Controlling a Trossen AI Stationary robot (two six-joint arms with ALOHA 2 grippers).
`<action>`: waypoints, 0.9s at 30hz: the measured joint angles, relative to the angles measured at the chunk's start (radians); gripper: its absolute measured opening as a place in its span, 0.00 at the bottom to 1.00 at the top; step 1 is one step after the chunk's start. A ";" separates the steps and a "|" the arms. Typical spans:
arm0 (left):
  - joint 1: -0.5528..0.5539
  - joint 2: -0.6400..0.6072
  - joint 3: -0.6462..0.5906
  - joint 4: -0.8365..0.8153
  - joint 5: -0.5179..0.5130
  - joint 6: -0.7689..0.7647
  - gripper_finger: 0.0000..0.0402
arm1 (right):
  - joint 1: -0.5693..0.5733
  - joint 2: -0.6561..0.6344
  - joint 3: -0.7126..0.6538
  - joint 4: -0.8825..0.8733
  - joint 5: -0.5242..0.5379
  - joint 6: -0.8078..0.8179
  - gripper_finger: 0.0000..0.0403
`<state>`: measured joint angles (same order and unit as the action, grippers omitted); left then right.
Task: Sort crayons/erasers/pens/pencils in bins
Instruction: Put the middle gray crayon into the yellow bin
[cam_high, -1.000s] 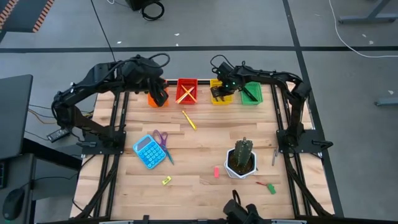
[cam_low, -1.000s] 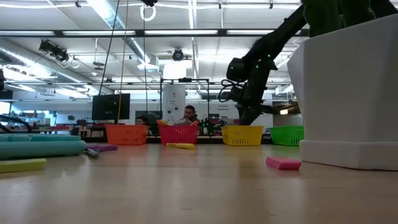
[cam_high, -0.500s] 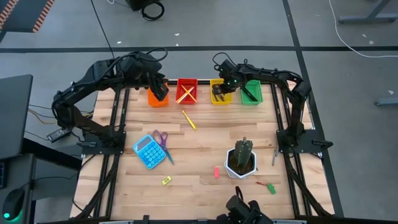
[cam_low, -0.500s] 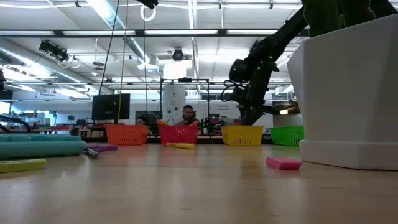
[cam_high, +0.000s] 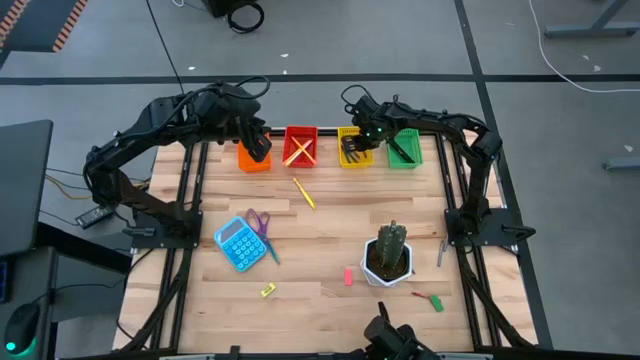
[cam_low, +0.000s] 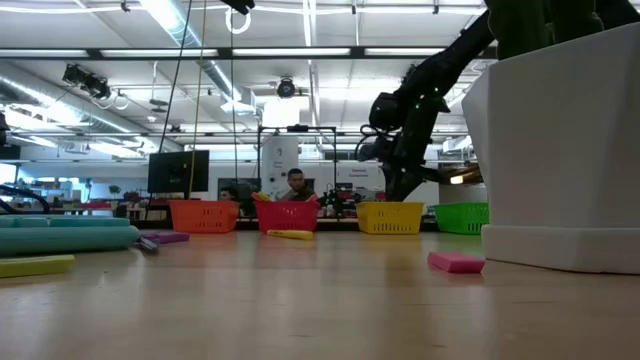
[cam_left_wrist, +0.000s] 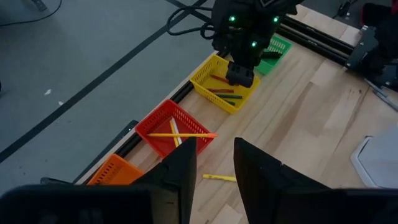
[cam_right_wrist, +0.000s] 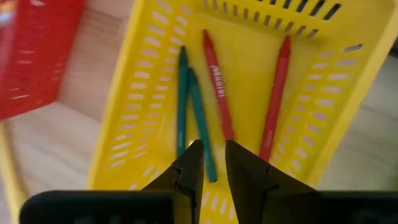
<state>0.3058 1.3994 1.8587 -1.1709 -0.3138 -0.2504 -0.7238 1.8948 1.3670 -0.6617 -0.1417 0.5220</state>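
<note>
Four bins stand in a row at the table's far edge: orange (cam_high: 250, 159), red (cam_high: 300, 146) with crossed yellow pencils, yellow (cam_high: 350, 152) and green (cam_high: 404, 150). My right gripper (cam_right_wrist: 213, 155) hovers over the yellow bin (cam_right_wrist: 155, 99), slightly open and empty. Two green crayons (cam_right_wrist: 193, 118) and two red crayons (cam_right_wrist: 217, 87) lie on the bin's floor. My left gripper (cam_left_wrist: 214, 155) is open and empty above the orange bin (cam_left_wrist: 109, 171). A yellow stick (cam_high: 303, 192) lies on the table near the red bin.
A blue calculator (cam_high: 236, 243) and purple scissors (cam_high: 262, 228) lie at the left. A white cactus pot (cam_high: 388, 256) stands at the near right. A pink eraser (cam_high: 348, 276), a yellow-green eraser (cam_high: 267, 291) and red and green pieces (cam_high: 432, 298) lie near the front edge.
My left gripper has shifted slightly toward the table's far edge, staying over its bin. The crayons in the yellow bin lie still.
</note>
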 joint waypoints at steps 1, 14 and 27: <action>0.000 0.000 0.000 0.000 0.000 0.000 0.29 | 0.000 -0.010 0.000 0.000 -0.018 0.000 0.18; 0.000 0.000 0.000 -0.002 0.000 0.035 0.30 | 0.047 -0.254 0.000 -0.462 -0.013 -0.065 0.19; -0.007 0.000 0.000 -0.085 0.000 0.048 0.29 | 0.130 -0.538 -0.324 -0.597 -0.138 0.199 0.34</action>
<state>0.2985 1.3998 1.8587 -1.2560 -0.3138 -0.2022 -0.5943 1.3566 1.0426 -1.2586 -0.2801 0.7213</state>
